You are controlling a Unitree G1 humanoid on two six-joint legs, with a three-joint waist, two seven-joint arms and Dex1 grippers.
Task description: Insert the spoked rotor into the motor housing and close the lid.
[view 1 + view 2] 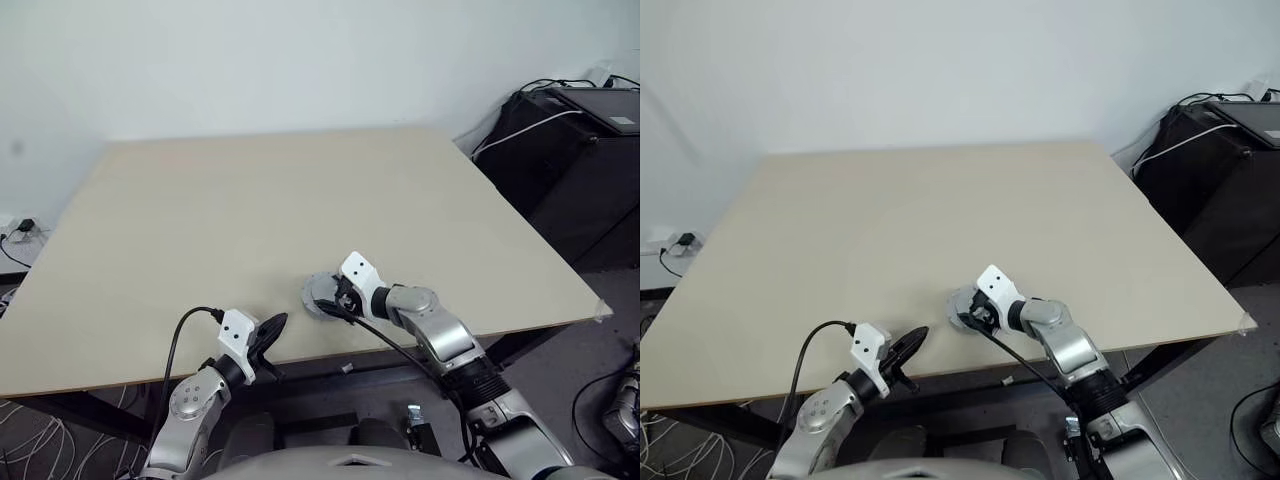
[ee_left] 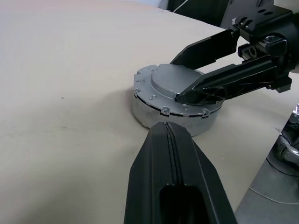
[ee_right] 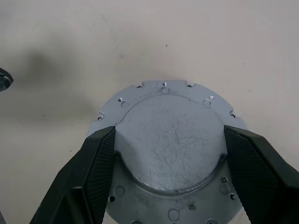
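right wrist view looks straight down on the lid (image 3: 168, 144), plain grey face up, seated on a round grey body near the front edge of the table (image 1: 250, 230). the right gripper (image 3: 168, 163) has its jaws wide apart, and the two black fingers (image 3: 91, 172) stand on either side of the raised round centre of the lid, right at its rim; i cannot say for sure if they press it or only rest beside it. the disc is round, so it has no long axis and the jaws may close from any side; what matters is that the lid lies centred between them. the left gripper (image 2: 173, 182) has its jaws together and holds nothing; it hovers near the assembly, pointing at its side wall, but the right arm is clearly the nearer one. the spoked rotor is hidden, presumably under the lid, so i judge the closing is almost done. whether the lid sits fully flat is hard to make out.
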